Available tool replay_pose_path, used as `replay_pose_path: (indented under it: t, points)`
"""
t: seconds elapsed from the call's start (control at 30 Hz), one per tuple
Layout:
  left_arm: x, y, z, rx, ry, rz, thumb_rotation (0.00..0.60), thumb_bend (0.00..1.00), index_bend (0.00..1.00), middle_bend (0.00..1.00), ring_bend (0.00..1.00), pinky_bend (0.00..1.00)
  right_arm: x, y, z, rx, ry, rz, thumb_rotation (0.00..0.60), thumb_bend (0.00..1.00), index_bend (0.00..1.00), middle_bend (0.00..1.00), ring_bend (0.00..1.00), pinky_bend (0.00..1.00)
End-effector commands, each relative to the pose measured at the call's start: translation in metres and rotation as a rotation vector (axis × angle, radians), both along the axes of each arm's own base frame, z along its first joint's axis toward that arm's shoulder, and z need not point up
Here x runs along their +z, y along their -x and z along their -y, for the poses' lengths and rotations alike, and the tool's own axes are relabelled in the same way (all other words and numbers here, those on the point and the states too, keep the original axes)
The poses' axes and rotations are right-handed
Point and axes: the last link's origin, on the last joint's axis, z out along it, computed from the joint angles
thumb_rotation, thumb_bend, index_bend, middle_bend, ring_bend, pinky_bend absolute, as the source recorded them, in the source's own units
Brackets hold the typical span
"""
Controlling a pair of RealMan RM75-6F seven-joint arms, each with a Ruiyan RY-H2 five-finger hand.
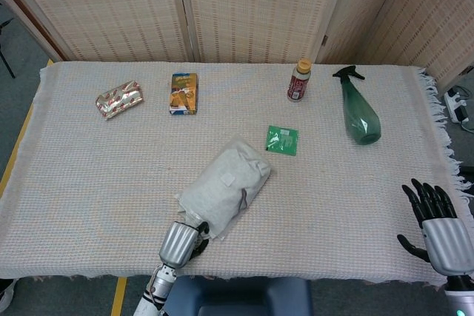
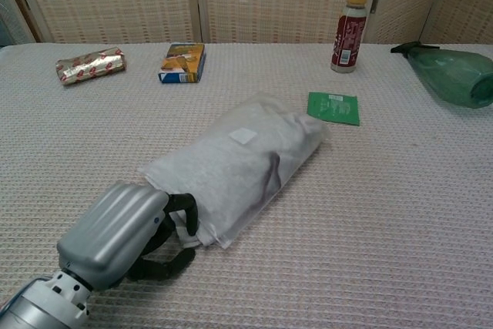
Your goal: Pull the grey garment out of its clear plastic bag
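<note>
The clear plastic bag (image 2: 239, 163) with the grey garment (image 1: 226, 183) inside lies slantwise at the middle of the table, its near end towards me. My left hand (image 2: 123, 233) is at that near end, its dark fingers (image 2: 183, 209) curled around the bag's corner and pinching the plastic; the head view shows this hand (image 1: 180, 240) at the table's front edge. My right hand (image 1: 437, 223) hovers at the table's front right corner, fingers spread and holding nothing. It is outside the chest view.
A green packet (image 1: 282, 140) lies just beyond the bag's far end. Further back stand a brown bottle (image 1: 298, 81), a green spray bottle (image 1: 359, 112) on its side, an orange box (image 1: 184, 92) and a foil snack pack (image 1: 118, 99).
</note>
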Motion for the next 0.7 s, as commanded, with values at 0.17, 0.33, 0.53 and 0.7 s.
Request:
replay_pose_path:
  t: [0.17, 0.33, 0.53, 0.7]
  points:
    - [-0.0024, 0.0010, 0.0001, -0.006, 0.004, 0.005, 0.600, 0.35, 0.61, 1.00, 1.00, 1.00, -0.0007, -0.0006, 0.0002, 0.001, -0.001, 0.001, 0.600, 0.13, 0.00, 0.00, 0.00, 0.00]
    - [-0.0028, 0.0018, -0.0013, -0.009, 0.001, 0.003, 0.600, 0.40, 0.62, 1.00, 1.00, 1.00, -0.0017, -0.0007, 0.0005, 0.000, -0.006, -0.002, 0.600, 0.13, 0.00, 0.00, 0.00, 0.00]
    - [0.0011, 0.0002, 0.0004, -0.023, 0.002, 0.027, 0.600, 0.46, 0.65, 1.00, 1.00, 1.00, -0.0030, -0.0014, 0.0002, 0.002, -0.011, -0.003, 0.600, 0.13, 0.00, 0.00, 0.00, 0.00]
    - [0.0047, 0.0007, 0.0008, -0.027, -0.004, 0.032, 0.600, 0.57, 0.68, 1.00, 1.00, 1.00, -0.0043, -0.0022, -0.0006, 0.006, -0.015, -0.008, 0.600, 0.13, 0.00, 0.00, 0.00, 0.00]
